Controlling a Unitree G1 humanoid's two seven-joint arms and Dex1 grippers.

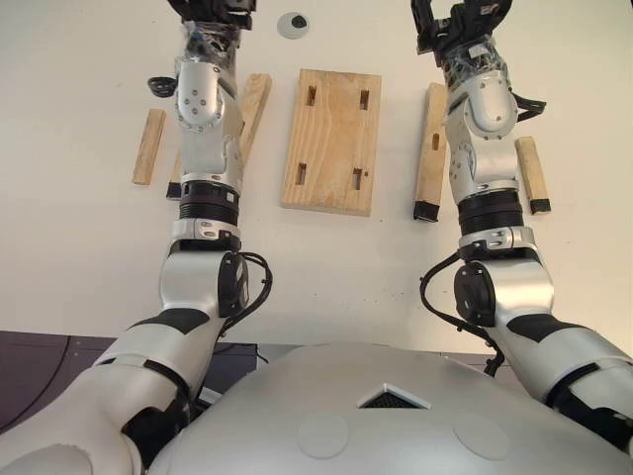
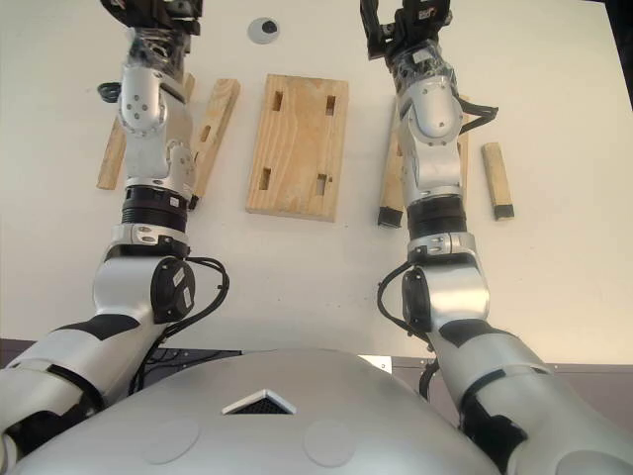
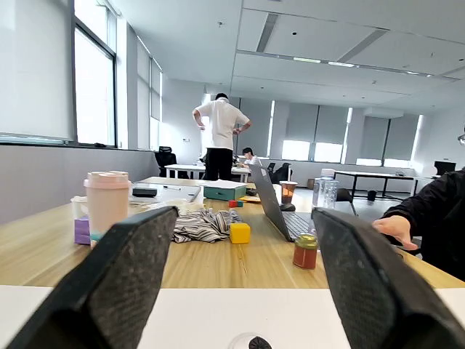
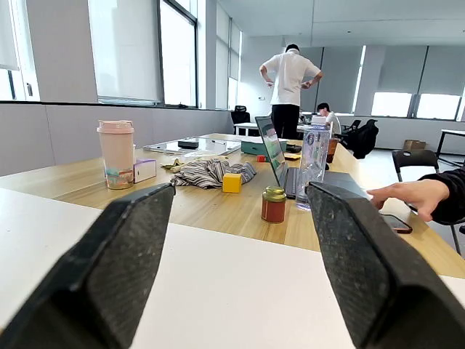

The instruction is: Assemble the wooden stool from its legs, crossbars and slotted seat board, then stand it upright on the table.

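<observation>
Room: open office; beyond the work surface stands a wooden desk with a cup, a laptop and jars, none of it part of the job.
Counter: white counter. All stool parts lie flat on it, unassembled, in a mirrored spread, likely so that each arm has its own share within reach.
Left arm: left arm stretched forward over the left-hand pieces. Left jaws are spread wide with nothing between the pads, held above the counter's far side.
Right arm: right arm mirrors it. Right jaws are also wide apart and hold nothing.
Seat board: seat board lies flat in the centre between the arms, slots facing up, touching no other piece. Judged to be laid this way so the legs can drop into the slots.
Legs: left leg lies just beside the board, partly under the left arm. Right leg lies on the board's other side, with a black cap at its near end. The forearms cover more wood; I cannot tell the count.
Crossbars: left crossbar is outermost left. Right crossbar is outermost right, with a dark near tip.
Disc: small grey disc past the board's far edge; purpose unclear.
Stage: judged to be the start; no joint made, first pick not yet taken.
</observation>
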